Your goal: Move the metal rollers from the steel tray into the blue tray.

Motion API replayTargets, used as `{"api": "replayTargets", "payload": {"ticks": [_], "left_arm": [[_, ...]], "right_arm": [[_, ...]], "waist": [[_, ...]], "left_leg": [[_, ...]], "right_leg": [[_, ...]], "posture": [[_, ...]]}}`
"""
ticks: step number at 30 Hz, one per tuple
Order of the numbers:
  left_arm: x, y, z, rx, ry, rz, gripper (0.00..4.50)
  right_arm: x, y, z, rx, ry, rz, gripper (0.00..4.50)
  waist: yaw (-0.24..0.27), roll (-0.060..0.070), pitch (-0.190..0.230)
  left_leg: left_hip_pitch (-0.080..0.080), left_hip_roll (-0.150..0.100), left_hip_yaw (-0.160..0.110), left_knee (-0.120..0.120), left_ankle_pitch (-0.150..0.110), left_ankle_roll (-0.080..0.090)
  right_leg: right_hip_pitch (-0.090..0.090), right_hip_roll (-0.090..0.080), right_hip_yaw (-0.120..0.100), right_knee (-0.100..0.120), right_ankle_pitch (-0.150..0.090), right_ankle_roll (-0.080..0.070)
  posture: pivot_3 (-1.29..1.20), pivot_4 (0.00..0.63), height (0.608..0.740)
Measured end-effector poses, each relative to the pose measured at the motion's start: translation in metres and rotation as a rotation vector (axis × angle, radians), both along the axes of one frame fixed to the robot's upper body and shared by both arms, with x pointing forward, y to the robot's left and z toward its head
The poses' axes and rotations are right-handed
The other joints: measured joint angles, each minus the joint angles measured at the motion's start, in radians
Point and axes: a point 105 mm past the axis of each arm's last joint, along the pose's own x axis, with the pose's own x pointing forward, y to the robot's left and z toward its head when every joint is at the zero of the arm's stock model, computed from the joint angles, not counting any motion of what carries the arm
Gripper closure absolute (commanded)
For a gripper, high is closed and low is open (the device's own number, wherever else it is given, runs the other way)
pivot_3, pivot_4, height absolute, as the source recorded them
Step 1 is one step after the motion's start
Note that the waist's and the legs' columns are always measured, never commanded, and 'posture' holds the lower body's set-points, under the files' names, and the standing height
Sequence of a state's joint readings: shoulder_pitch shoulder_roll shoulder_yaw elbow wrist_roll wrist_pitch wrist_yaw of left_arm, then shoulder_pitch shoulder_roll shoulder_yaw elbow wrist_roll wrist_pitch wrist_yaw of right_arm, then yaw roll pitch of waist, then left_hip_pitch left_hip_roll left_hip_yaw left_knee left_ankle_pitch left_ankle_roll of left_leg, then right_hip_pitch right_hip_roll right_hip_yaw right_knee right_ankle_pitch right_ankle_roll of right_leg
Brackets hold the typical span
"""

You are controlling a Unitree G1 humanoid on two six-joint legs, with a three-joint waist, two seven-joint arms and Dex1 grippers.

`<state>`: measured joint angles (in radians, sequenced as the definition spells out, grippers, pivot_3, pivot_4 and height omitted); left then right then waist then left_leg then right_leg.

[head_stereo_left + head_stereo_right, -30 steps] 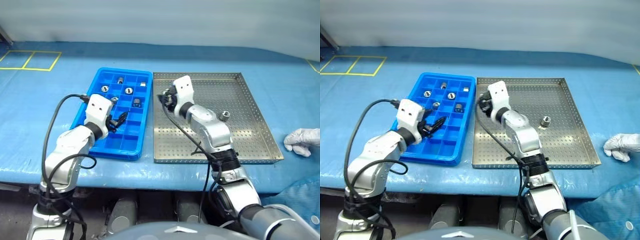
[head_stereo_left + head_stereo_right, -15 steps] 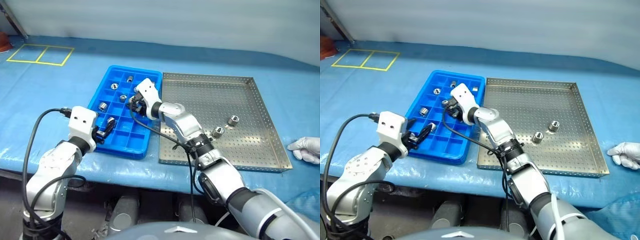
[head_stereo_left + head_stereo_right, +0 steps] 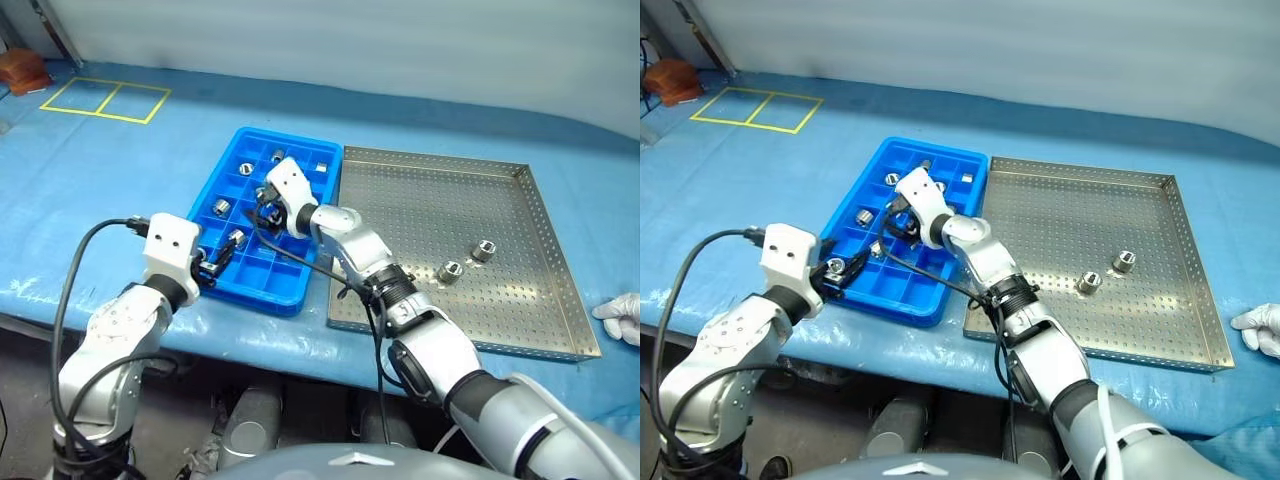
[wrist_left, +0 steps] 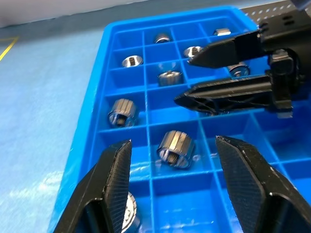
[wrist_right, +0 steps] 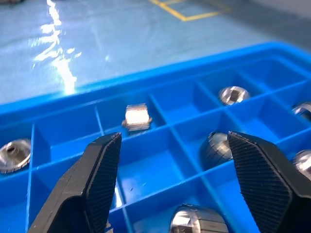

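Right wrist view: roller (image 5: 197,223) beneath spread claw (image 5: 177,182).

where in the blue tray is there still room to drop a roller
The near rows of the blue tray, between the left gripper and the steel tray, are bare. Crowded: the far and middle cells holding rollers, under the open right gripper.
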<state>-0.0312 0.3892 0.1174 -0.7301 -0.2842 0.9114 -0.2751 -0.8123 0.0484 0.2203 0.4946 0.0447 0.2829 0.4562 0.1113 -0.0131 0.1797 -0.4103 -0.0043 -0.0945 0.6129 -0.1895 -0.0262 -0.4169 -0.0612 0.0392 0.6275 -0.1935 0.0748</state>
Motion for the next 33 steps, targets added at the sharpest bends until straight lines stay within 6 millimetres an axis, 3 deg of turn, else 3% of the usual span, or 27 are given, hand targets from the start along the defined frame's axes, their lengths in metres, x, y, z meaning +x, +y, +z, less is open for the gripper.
{"api": "replayTargets", "payload": {"ticks": [4, 5, 10, 13, 16, 20, 33], "left_arm": [[0.011, -0.029, 0.0, -0.047, 0.006, -0.11, 1.51], [0.015, -0.041, 0.0, -0.066, 0.005, -0.158, 1.51], [0.022, -0.086, 0.002, -0.096, 0.003, -0.359, 1.51], [0.027, -0.099, -0.002, -0.071, 0.016, -0.428, 1.51], [0.029, -0.113, -0.007, -0.067, 0.03, -0.503, 1.51], [0.032, -0.123, -0.008, -0.069, 0.032, -0.554, 1.51], [0.034, -0.12, -0.008, -0.046, 0.024, -0.568, 1.51]], "right_arm": [[-0.012, -0.049, 0.015, 0.016, -0.072, -0.117, 0.79], [-0.018, -0.071, 0.015, -0.016, -0.089, -0.175, 0.79], [-0.052, -0.17, -0.011, -0.28, -0.041, -0.472, 0.79], [-0.071, -0.203, -0.027, -0.349, 0.046, -0.602, 0.79], [-0.082, -0.217, -0.037, -0.333, 0.126, -0.681, 0.79], [-0.085, -0.214, -0.045, -0.217, 0.197, -0.734, 0.79], [-0.078, -0.227, -0.084, -0.141, 0.341, -0.847, 0.79]], "waist": [[0.0, 0.0, 0.0], [0.001, 0.0, 0.0], [-0.034, 0.0, 0.0], [-0.077, 0.0, 0.0], [-0.124, 0.001, 0.0], [-0.157, 0.001, 0.0], [-0.174, 0.0, 0.0]], "left_leg": [[-0.002, -0.001, -0.001, 0.001, 0.0, 0.0], [-0.002, -0.001, -0.002, 0.001, 0.0, 0.0], [-0.002, 0.0, 0.0, 0.001, 0.0, 0.0], [-0.002, 0.0, 0.002, 0.002, 0.0, 0.0], [-0.001, 0.001, 0.003, 0.003, -0.001, 0.001], [-0.001, 0.002, 0.004, 0.005, -0.001, 0.001], [-0.001, 0.002, 0.005, 0.007, -0.002, 0.003]], "right_leg": [[0.0, -0.001, -0.002, -0.001, 0.0, 0.0], [0.0, -0.001, -0.002, -0.002, 0.0, 0.0], [0.0, -0.002, -0.001, -0.001, -0.001, -0.001], [0.0, -0.002, 0.0, -0.001, -0.001, -0.001], [0.0, -0.002, 0.001, 0.0, -0.001, 0.0], [0.0, 0.0, 0.001, 0.001, 0.0, 0.001], [0.001, 0.0, 0.003, 0.001, 0.001, 0.002]], "posture": [[0.21, 0.15, 0.74], [0.19, 0.15, 0.74], [0.06, 0.15, 0.74], [0.0, 0.15, 0.74], [-0.05, 0.15, 0.74], [-0.08, 0.15, 0.74], [-0.03, 0.15, 0.74]]}}
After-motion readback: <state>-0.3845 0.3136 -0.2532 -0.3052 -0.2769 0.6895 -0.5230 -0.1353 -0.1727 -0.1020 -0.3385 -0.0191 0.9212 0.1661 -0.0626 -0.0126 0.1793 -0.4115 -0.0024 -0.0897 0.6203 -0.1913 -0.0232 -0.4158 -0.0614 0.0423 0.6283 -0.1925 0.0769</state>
